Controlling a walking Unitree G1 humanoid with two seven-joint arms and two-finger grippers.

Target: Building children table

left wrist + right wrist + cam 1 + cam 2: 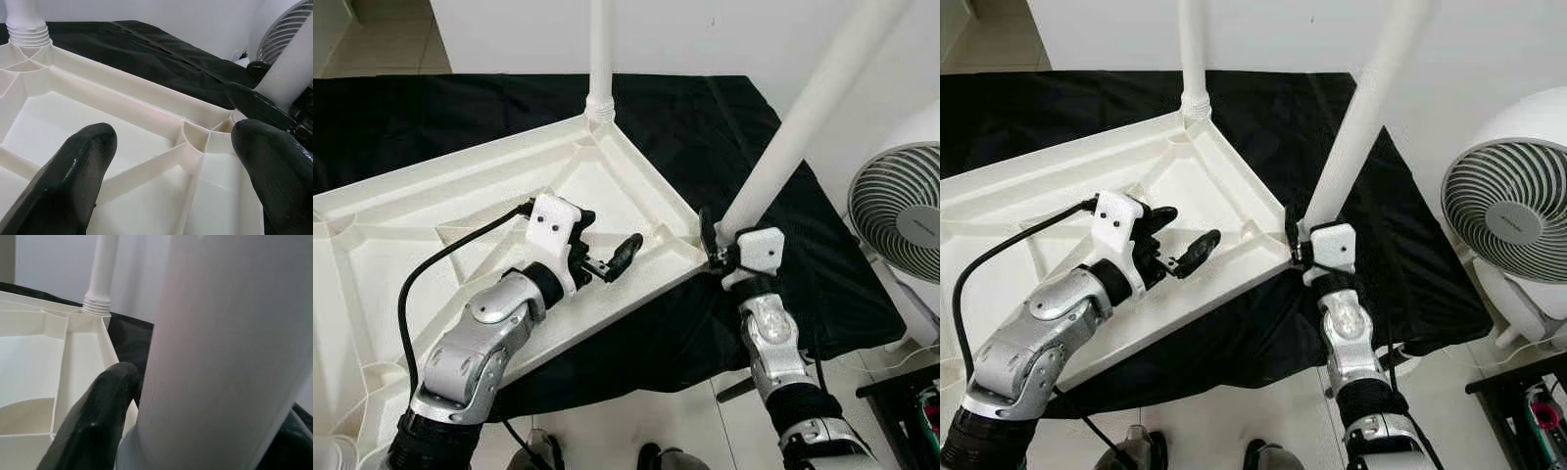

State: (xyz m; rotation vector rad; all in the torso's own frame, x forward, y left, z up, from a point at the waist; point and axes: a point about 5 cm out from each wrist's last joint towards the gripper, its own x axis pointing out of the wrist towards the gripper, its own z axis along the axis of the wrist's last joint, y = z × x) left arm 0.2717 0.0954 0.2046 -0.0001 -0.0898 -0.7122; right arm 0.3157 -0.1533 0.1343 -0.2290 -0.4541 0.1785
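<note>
We're over the big black cloth (783,294) spread over the table, and on it lies the white plastic ribbed tabletop (372,235), upside down. One white plastic round leg (600,49) stands upright in its far corner socket. Off to our right sits a white round fan (1513,220). Our right gripper (713,243) is clamped on a second white plastic tube leg (803,122), holding it tilted with its lower end at the near-right corner socket of the tabletop. Our left gripper (607,250) hovers just above the ribbed underside, fingers (73,181) spread apart and holding nothing, pointing toward that same corner
</note>
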